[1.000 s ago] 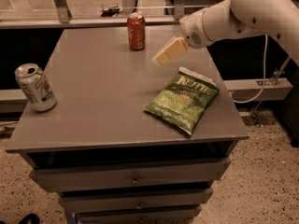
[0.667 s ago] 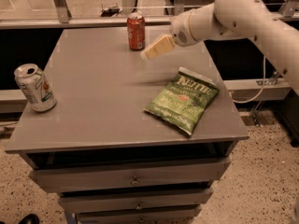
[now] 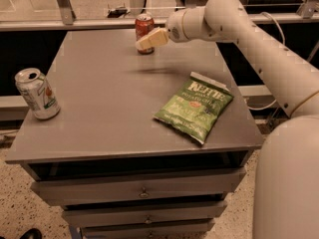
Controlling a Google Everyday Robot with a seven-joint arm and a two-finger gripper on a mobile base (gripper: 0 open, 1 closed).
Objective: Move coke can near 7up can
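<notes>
- One gripper (image 3: 149, 40), beige and wedge-shaped, is hovering above the far part of the table (image 3: 99, 68). Its tip is reaching across the coke can (image 3: 143, 25) to its left side in this view. Whether it is open or closed, or touching the can, I cannot tell.
- The coke can is standing upright near the table's far edge, about mid-width.
- The white arm (image 3: 259, 49) is reaching in from the right.
- The 7up can (image 3: 37, 93) is standing upright at the left edge, well apart from the coke can.
- A green chip bag (image 3: 195, 107) is lying flat on the right side, nearer the front.
- Drawers (image 3: 143, 190) are sitting closed beneath the tabletop.
</notes>
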